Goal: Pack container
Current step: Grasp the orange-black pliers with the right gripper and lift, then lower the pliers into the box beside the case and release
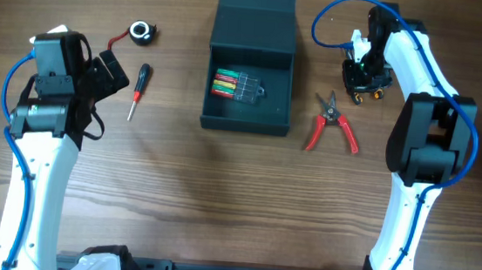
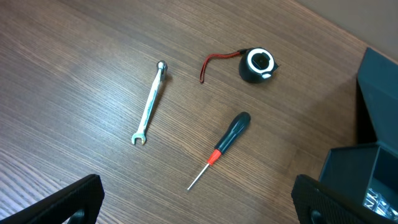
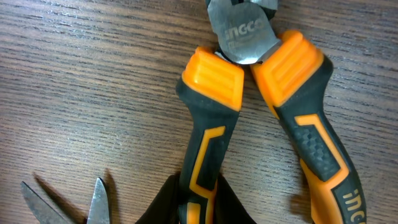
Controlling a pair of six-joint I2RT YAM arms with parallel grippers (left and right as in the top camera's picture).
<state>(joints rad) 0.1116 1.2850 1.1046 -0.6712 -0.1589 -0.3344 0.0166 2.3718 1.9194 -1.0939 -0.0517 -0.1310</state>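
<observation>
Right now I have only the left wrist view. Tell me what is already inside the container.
Observer: From overhead, the container is open. It holds a row of small tools with red, green and yellow handles.
Operator: Report the right gripper.
Observer: The right gripper sits low over orange-and-black pliers, off to the container's right. It grips them.
Operator: List anything else on that side.
Observer: Red-handled cutters lie with their handles spread, just right of the container.
</observation>
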